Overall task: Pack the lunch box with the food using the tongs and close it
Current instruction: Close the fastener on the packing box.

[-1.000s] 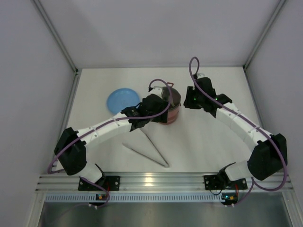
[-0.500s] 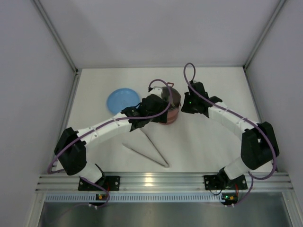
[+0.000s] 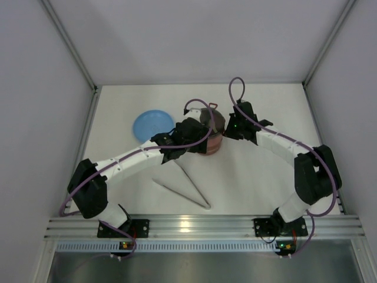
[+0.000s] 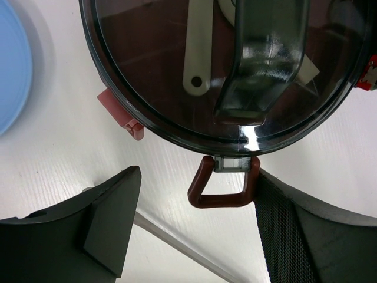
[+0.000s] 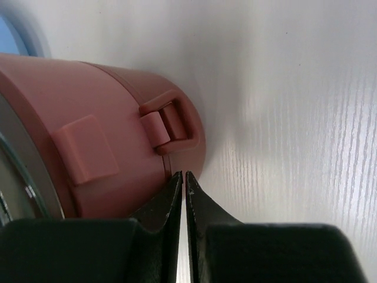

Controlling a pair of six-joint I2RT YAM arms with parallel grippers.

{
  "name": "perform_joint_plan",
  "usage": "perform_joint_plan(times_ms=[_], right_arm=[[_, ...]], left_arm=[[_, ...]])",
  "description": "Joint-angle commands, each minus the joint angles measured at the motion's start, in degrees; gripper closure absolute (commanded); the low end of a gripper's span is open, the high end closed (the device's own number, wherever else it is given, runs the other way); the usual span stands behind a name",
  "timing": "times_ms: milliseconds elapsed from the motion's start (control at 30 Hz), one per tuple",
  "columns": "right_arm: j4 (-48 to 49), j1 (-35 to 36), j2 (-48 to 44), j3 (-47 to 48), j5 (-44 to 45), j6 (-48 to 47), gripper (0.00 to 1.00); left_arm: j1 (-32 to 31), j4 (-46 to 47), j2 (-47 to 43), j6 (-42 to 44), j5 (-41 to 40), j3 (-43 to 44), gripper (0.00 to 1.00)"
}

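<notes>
Upright at mid-tabletop [image 3: 265, 106]: round dark-red stacked lunch box [image 3: 215, 134], lid on, stack axis vertical, one side latch [image 5: 168, 127] facing right. Spread wide over its near rim, gripping nothing: left hand [image 4: 197, 227], probably to steady it. Pinched shut and empty against the wall below that latch: right hand [image 5: 184, 177], likely to work it. Flat nearby: long silver metal tongs [image 3: 187, 187], V opening away from the arm bases.

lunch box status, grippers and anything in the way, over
Left gripper open above lunch box. Right gripper shut, tips beside its wall near a side clip. Tongs flat on table, clear of both.
</notes>
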Motion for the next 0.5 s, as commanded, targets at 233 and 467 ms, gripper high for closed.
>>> perform_joint_plan(times_ms=[233, 467], right_arm=[[9.0, -2.2, 2.3, -1.9, -3.1, 3.7, 0.98], [12.5, -4.2, 2.9, -3.7, -5.3, 5.8, 1.00]], left_arm=[[-0.2, -1.8, -2.7, 0.6, -2.2, 1.3, 0.21], [-0.2, -2.3, -2.8, 0.7, -2.8, 1.4, 0.21]])
